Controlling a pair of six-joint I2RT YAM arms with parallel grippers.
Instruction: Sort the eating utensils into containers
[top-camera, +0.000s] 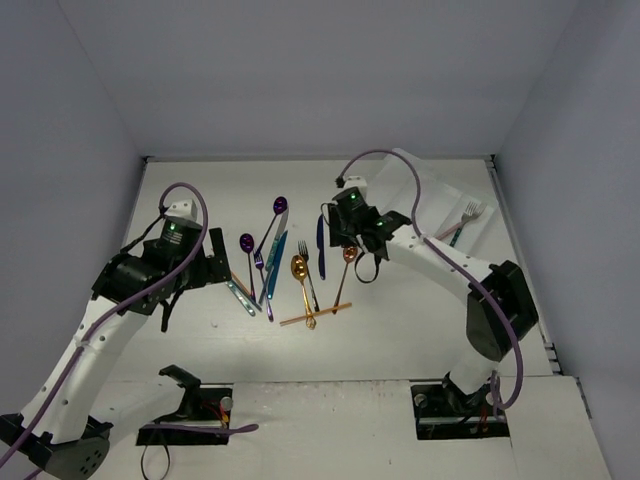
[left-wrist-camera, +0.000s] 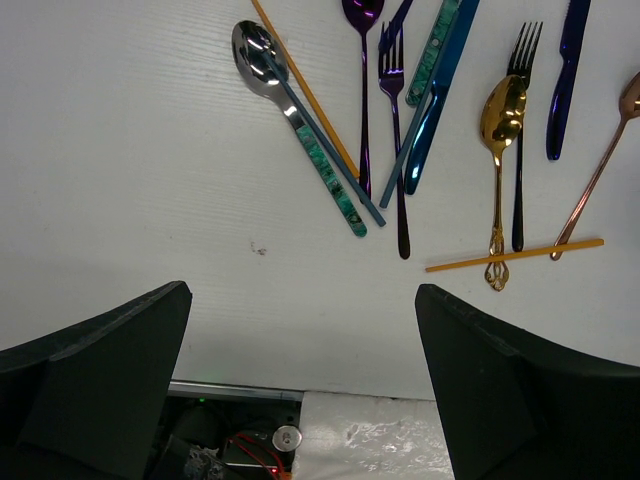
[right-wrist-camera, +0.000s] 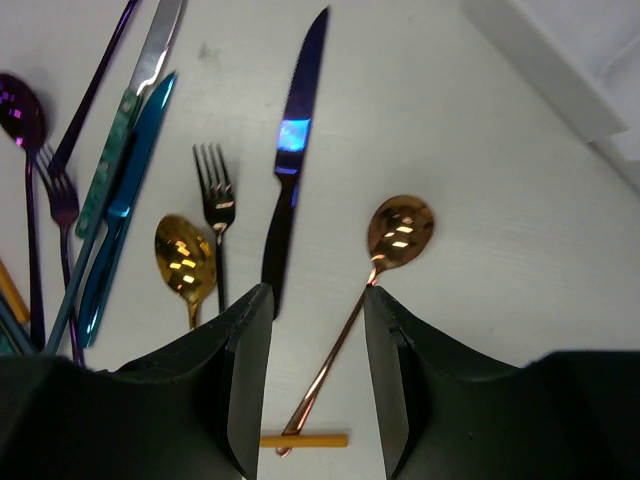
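The right gripper (right-wrist-camera: 317, 292) hangs over the table (left-wrist-camera: 120, 150) with its jaws partly apart. They hover near the bowl of the copper spoon (right-wrist-camera: 400, 228) without pinching it. That spoon's bowl lies at 1 to 2 o'clock from the fingertips, and its handle runs toward 7 o'clock, ending on the orange chopstick (right-wrist-camera: 305, 440). At 11 o'clock from the jaws lies the blue knife (right-wrist-camera: 295, 140), with the black fork (right-wrist-camera: 215, 195) and gold spoon (right-wrist-camera: 185, 255) further round at 10 o'clock. The left gripper (left-wrist-camera: 302, 295) is spread wide with nothing between its fingers, and sits at 9 o'clock from the pile. At 12 o'clock from it are the teal-handled spoon (left-wrist-camera: 300, 125), a purple fork (left-wrist-camera: 395, 120) and a purple spoon (left-wrist-camera: 362, 60), overlapping one another. From above, most utensils (top-camera: 298, 268) lie loose at the table's centre. The white tray (top-camera: 440, 195) sits at 2 o'clock from them, well apart. One silver fork (top-camera: 466, 217) lies in the tray; which compartment cannot be told.
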